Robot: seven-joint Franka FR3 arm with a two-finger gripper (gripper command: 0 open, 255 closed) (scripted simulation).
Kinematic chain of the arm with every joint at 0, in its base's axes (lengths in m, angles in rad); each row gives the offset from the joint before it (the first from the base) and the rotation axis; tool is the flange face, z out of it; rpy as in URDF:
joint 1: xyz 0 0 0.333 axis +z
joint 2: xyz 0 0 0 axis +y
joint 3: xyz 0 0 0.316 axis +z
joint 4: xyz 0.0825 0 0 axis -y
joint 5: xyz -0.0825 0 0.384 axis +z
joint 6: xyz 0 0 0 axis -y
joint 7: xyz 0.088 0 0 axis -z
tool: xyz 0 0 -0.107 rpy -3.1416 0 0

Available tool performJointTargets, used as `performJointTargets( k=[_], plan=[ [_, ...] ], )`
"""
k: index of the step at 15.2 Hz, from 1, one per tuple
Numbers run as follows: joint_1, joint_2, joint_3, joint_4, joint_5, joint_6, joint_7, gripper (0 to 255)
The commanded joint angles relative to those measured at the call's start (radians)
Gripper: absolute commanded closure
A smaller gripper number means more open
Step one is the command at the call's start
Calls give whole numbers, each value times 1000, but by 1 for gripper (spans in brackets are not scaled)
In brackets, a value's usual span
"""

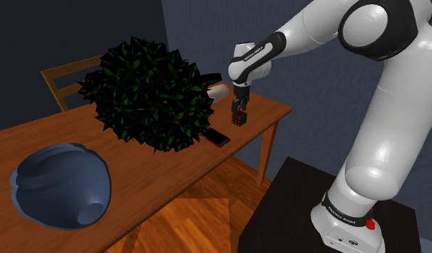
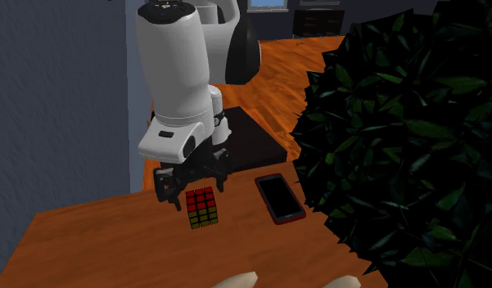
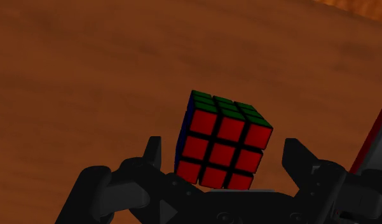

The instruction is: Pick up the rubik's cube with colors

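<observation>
Poised low over the Rubik's cube (image 2: 201, 206) with claw (image 3: 226, 146) spread.
Sits on the wooden surface (image 2: 97, 245) near its edge, red face toward the wrist camera and green face adjoining, between the black fingers (image 3: 154, 153) without visibly touching either; lies just beside a red-edged smartphone (image 2: 279, 198), near a bushy dark-leaved plant (image 1: 153, 93).
</observation>
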Motion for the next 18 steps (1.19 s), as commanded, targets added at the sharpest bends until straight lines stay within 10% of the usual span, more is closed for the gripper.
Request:
performJointTargets(
  k=[1,6,7,18],
  plan=[
    [0,18,1,-7,6,25,-4,0],
    [-2,47,3,-24,16,70,-11,0],
    [-1,47,3,-21,16,67,-9,255],
    [-1,31,2,-15,10,45,-7,255]
  ],
)
